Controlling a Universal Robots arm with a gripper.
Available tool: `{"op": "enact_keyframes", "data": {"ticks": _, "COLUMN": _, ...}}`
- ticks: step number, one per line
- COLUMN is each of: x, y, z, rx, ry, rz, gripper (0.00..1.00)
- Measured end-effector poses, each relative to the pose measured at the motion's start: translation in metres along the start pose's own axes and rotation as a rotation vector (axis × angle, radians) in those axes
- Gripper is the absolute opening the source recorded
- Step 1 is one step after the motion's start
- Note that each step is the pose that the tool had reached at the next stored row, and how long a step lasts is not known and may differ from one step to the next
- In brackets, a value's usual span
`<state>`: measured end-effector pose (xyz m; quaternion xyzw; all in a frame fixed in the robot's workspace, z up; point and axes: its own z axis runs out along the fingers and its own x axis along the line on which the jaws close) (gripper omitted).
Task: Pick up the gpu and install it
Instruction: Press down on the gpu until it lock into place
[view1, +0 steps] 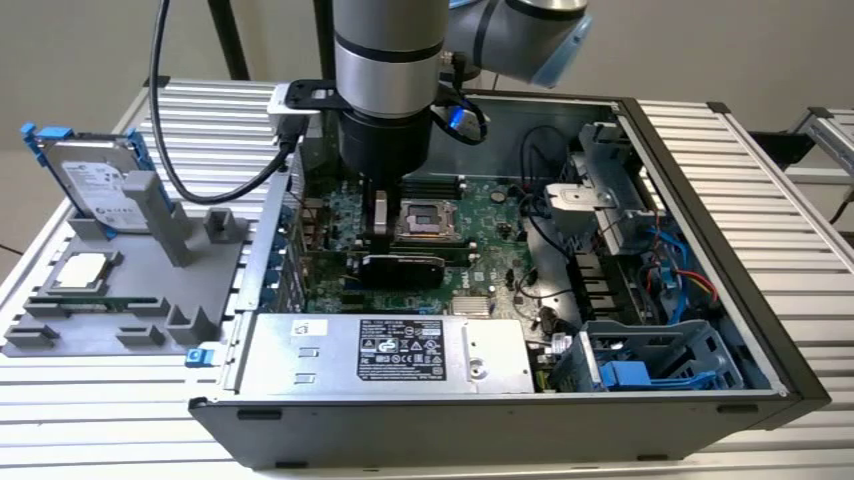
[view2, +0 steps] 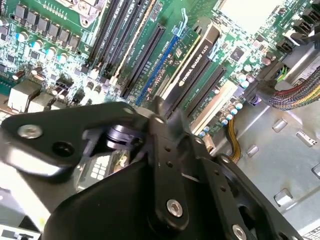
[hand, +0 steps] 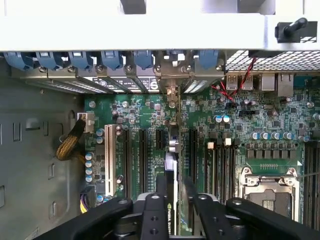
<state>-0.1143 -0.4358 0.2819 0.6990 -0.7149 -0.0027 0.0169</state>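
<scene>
One gripper (hand: 172, 200) clamps the gpu (view1: 404, 266) upright over the motherboard (view1: 497, 262) expansion slots (hand: 142, 150) inside the case; slight misalignment risks jamming its edge beside the slot.

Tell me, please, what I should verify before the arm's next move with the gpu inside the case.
1. Grip: gripper shut on the gpu, one finger on each face, in the first wrist view. Ok.
2. Alignment: card stands on edge, parallel to the neighbouring slots on the motherboard. Ok.
3. Bracket: reaches the rear wall's opening. Ok, as far as it shows.
4. Seating depth in its slot: hidden under the card. Cannot tell.
5. Yellow cables: lie well apart from the card. Ok.
</scene>
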Motion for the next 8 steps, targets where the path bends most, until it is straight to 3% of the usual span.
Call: {"op": "enact_keyframes", "data": {"ticks": 8, "x": 0.0000, "y": 0.0000, "z": 0.0001, "rx": 0.0001, "ry": 0.0001, "rz": 0.000, "gripper": 0.00}}
